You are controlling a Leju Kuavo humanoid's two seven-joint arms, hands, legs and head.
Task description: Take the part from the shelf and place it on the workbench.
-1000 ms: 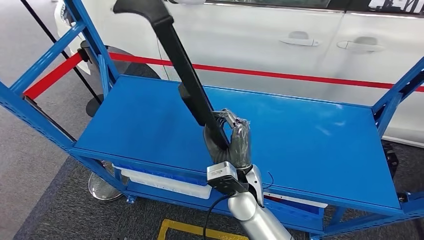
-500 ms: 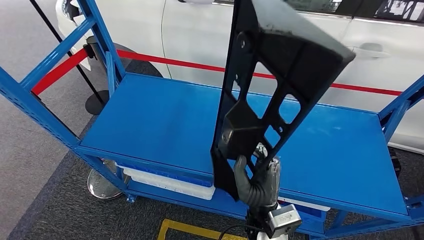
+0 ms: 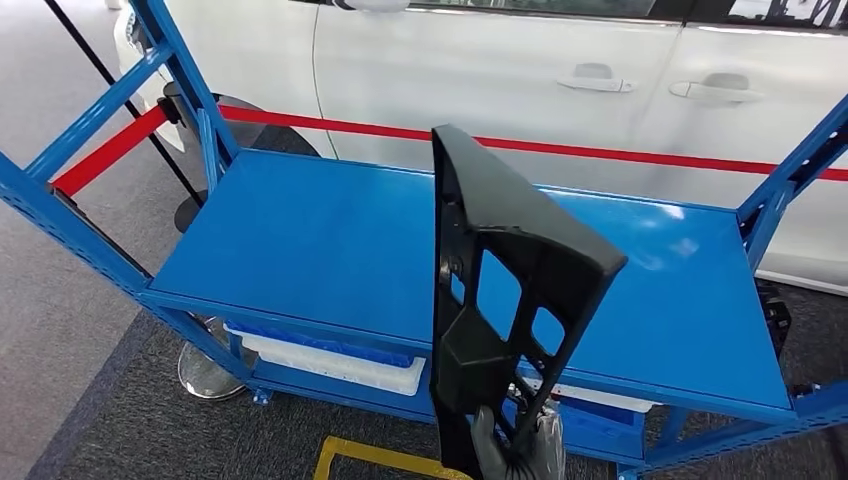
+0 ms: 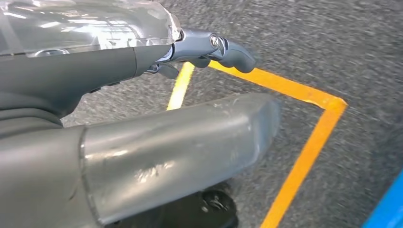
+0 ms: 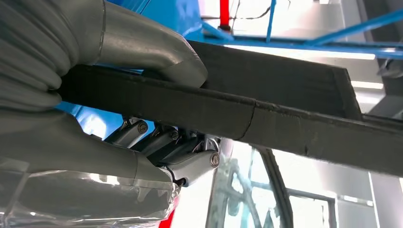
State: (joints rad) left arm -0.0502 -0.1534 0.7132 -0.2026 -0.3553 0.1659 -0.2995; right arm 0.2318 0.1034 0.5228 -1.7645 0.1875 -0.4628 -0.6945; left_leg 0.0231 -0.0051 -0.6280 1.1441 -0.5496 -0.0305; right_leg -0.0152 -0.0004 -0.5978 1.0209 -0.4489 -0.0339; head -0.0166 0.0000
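The part (image 3: pixel 500 280) is a large flat black plastic panel with several cut-outs. It stands nearly upright in front of the blue shelf's (image 3: pixel 300 240) top board, above its near edge. My right hand (image 3: pixel 520 450) grips the panel's lower end at the bottom of the head view. In the right wrist view the thumb and fingers of my right hand (image 5: pixel 119 95) clasp the part's (image 5: pixel 285 118) dark edge. My left hand (image 4: pixel 142 118) hangs over the floor, holding nothing, fingers apart.
A white car (image 3: pixel 560 90) behind a red barrier belt stands close behind the shelf. Blue uprights (image 3: pixel 90 120) frame the shelf on both sides. A white bin (image 3: pixel 330 365) sits on the lower level. Yellow tape (image 3: pixel 370 460) marks the grey carpet.
My right hand has drawn back and down from the shelf top, bringing the part toward me. The panel has turned from edge-on to showing its broad face.
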